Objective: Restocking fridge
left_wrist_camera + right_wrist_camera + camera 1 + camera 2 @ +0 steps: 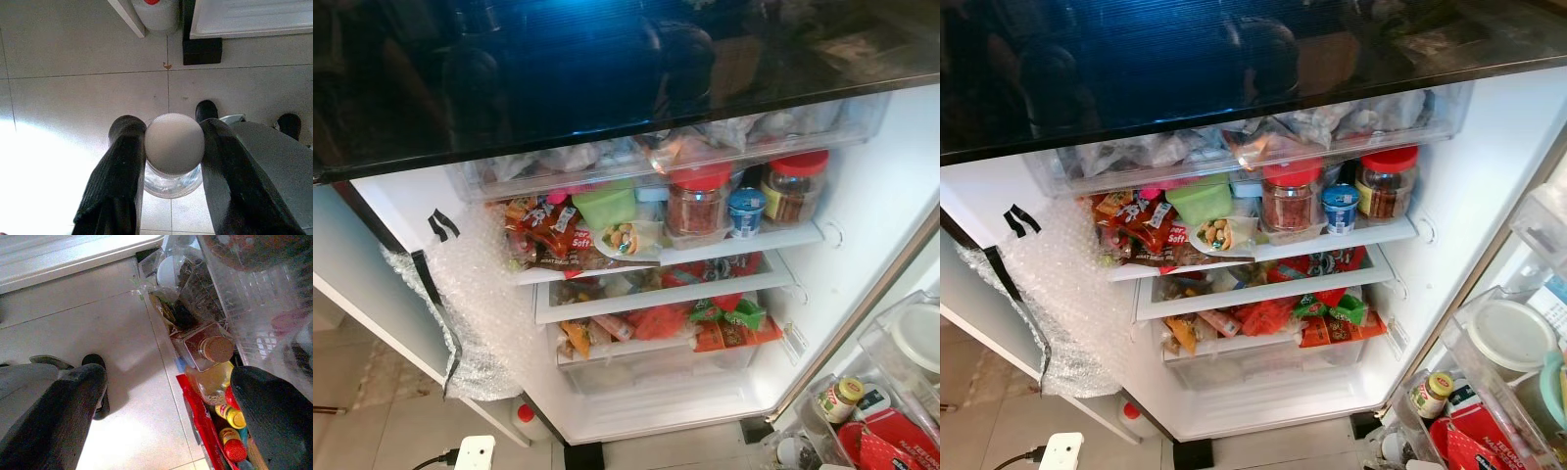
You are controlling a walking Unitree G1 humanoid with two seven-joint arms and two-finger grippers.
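Note:
The fridge (871, 186) stands open before me, its shelves packed. The top shelf (783, 238) carries two red-lidded jars (698, 201), a green tub (605, 204), a blue-lidded cup (745, 211) and snack packets (543, 230). More packets fill the two shelves below. In the left wrist view, my left gripper (171, 128) hangs above the floor tiles, shut on a clear bottle (174, 144) with a white ribbed cap. My right gripper (176, 382) is open over the floor beside the door's lowest bin, nothing between its fingers.
The open door's bins (862, 411) at the right hold jars, a white-lidded tub and red packets. A cork-topped square bottle (208, 350) and an oil bottle (210, 382) stand there. Bubble wrap (480, 304) hangs at the fridge's left. A power strip (475, 452) and a red-capped jug (525, 416) sit on the floor.

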